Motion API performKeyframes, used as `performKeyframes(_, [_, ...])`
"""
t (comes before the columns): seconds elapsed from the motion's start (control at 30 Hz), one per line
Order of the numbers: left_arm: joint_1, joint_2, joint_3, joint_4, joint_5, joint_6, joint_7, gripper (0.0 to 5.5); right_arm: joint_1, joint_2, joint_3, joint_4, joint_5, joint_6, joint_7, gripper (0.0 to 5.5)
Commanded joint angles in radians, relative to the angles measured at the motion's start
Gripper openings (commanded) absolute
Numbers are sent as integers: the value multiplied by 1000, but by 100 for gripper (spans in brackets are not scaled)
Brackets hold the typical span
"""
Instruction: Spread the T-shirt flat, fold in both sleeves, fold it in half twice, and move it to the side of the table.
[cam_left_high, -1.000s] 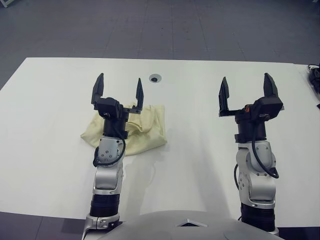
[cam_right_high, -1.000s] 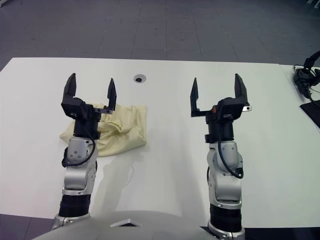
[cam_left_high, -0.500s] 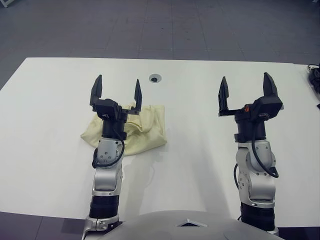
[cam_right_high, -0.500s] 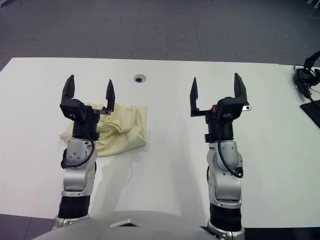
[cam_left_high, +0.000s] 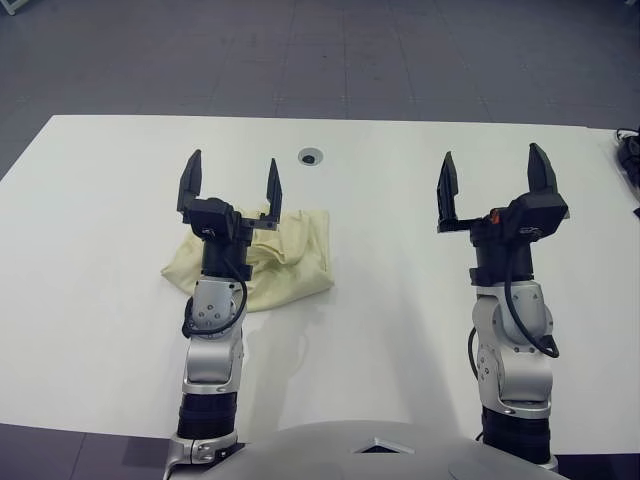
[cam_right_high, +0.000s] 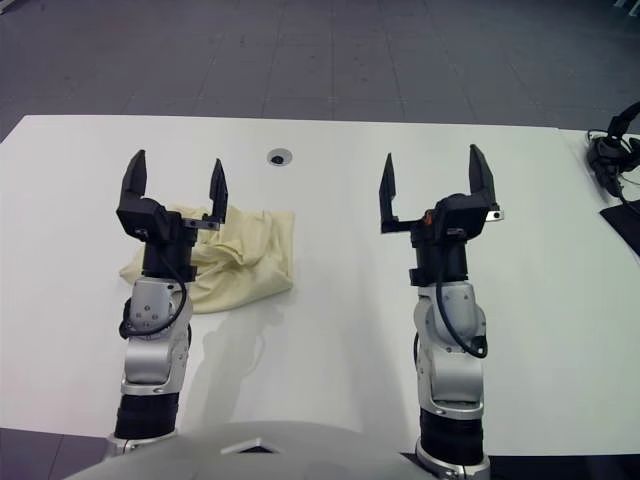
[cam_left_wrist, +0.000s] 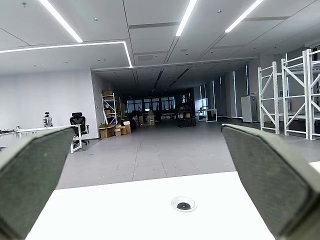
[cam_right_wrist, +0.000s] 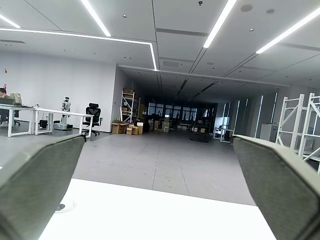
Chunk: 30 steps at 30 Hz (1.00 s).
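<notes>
While both arms stand over the white table (cam_left_high: 100, 180) | crumpled T-shirt (cam_left_high: 300, 255) lies left of centre behind the left gripper (cam_left_high: 234, 160), long axis left-right, collar untellable | left gripper and right gripper (cam_left_high: 492, 153) wide open, empty | left wrist view looks across to the cable hole (cam_left_wrist: 183, 204)

- Your left gripper (cam_left_high: 232, 172) stands left of centre in the head view, jaws wide apart, tips aimed toward the top of the frame.
- Your right gripper (cam_left_high: 491, 168) matches it right of centre, jaws equally wide, raised slightly higher.

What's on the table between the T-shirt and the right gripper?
Nothing; the left eye view shows bare white table between the T-shirt and the right gripper.
</notes>
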Motion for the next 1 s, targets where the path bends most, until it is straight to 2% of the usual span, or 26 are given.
performKeyframes(0.03, [8, 8, 2, -11, 0, 14, -1, 539, 6, -3, 1, -10, 4, 18, 2, 540])
performKeyframes(1.0, [-46, 10, -16, 36, 12, 15, -22, 539, 22, -4, -15, -44, -1, 40, -17, 540])
